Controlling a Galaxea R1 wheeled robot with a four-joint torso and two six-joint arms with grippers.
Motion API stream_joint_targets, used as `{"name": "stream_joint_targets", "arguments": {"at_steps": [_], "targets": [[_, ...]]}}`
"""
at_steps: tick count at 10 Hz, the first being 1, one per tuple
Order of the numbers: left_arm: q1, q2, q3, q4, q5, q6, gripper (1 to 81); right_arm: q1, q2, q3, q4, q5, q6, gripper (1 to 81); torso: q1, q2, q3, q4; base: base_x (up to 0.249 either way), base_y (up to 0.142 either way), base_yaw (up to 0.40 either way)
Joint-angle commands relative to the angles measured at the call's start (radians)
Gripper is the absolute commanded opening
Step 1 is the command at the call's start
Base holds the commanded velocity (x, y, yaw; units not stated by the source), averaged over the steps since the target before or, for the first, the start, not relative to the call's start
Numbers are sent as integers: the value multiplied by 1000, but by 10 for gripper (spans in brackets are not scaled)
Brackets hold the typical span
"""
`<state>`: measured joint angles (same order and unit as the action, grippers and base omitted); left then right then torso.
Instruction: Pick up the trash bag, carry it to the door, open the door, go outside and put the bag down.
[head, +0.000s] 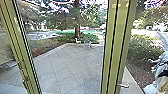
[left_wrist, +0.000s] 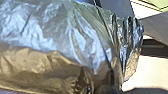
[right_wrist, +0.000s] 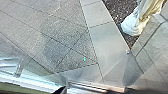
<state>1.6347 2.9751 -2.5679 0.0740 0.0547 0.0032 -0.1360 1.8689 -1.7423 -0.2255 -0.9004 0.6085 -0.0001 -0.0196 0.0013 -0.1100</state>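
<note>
The trash bag (left_wrist: 47, 32), a glossy, crinkled plastic one with bluish-silver and brownish sheen and a pleated edge, is close to the left fingers' side. Whether the left fingers are open, closed or gripping it, I cannot tell.

Ahead, from left to right, comes a yellowish-green door frame post (head: 21, 50) with dark lines along it, then a yard of grey square paving (head: 67, 62). At its far edge rise a brown tree trunk (head: 77, 30) and, by its foot, a small white figure (head: 78, 40). Next stands a wide yellowish-green upright (head: 110, 50) with a pale lever handle (head: 123, 85) low on it. Farther right are green bushes (head: 143, 50) and a large whitish sculpted figure (head: 160, 67).

On the right fingers' side, a smooth grey stone border (right_wrist: 100, 37) runs beside dark gravel (right_wrist: 120, 12). The right fingers' state I cannot tell either.
</note>
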Motion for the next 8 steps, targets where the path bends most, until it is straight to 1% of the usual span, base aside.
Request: {"name": "stream_joint_targets", "arguments": {"at_steps": [1, 4, 6, 7, 8], "targets": [[-34, -1, 9, -8, 63, 4, 10, 180, 31, -63, -247, 271, -85, 811, 0, 0, 0, 0, 0, 0, 0], [-32, -1, 9, -10, 68, 3, 10, 199, 52, -81, -301, 276, -85, 811, 0, 0, 0, 0, 0, 0, 0], [-34, 4, 9, -10, 68, 0, 10, 215, 80, -126, -339, 276, -85, 811, 0, 0, 0, 0, 0, 0, 0], [-34, 4, 9, -13, 68, -2, 10, 216, 89, -141, -353, 278, -96, 811, 0, 0, 0, 0, 0, 0, 0], [-32, 1, 9, -22, 68, 0, 10, 218, 103, -166, -357, 278, -121, 811, 0, 0, 0, 0, 0, 0, 0]]}}
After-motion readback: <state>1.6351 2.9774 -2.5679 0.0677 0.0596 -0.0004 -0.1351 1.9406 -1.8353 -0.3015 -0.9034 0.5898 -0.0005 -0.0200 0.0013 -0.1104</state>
